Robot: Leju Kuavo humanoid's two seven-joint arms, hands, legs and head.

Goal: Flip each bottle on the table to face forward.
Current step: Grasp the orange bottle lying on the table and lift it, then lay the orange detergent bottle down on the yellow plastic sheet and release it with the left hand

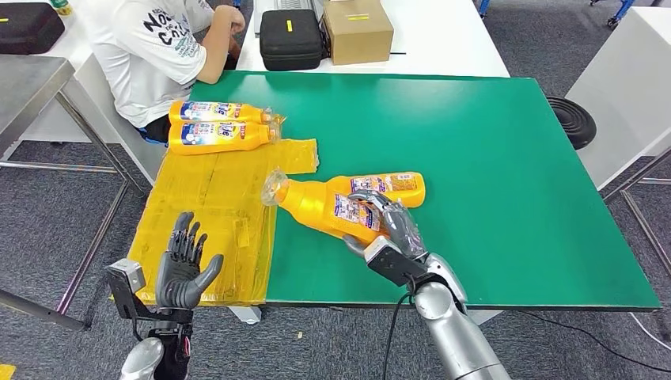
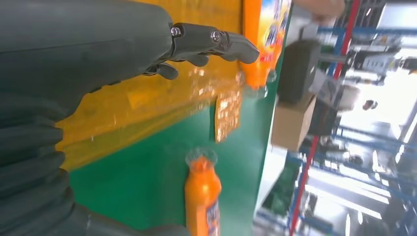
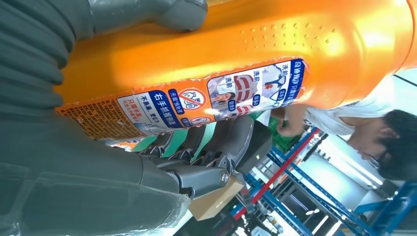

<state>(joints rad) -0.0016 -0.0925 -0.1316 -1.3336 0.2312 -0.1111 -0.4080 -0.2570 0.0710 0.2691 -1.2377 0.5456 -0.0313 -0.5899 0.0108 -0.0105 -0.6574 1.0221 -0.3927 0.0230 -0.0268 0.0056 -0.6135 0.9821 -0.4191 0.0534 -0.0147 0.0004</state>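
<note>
Head view shows the right hand (image 1: 393, 229) wrapped over the body of the nearer orange bottle (image 1: 332, 207), which is held up in the air above the green table (image 1: 490, 158) with its clear cap (image 1: 274, 187) pointing toward the yellow taped sheet (image 1: 214, 206). The right wrist view confirms a real grasp: thumb on one side of the bottle, darker fingers (image 3: 216, 142) curled around the other, with the small-print back label (image 3: 196, 101) turned toward the camera. That reads to me as the reason for the hold, since this bottle seems to be held with its back showing and needs rolling over to bring its front up. A second bottle (image 1: 396, 184) lies on the table below and beyond it, also showing a fine-print label, so it probably waits its turn. Two more bottles (image 1: 217, 123) rest side by side at the far edge of the yellow sheet, bright front labels up, looking finished; a seated person in a white shirt (image 1: 150, 55) is just beyond them. The left hand (image 1: 183, 265) hovers over the near part of the yellow sheet, fingers spread and holding nothing, apparently moving to take the bottle from the right hand. The risk I'd guess at is the neighbouring bottle getting nudged as this one is set down.
</note>
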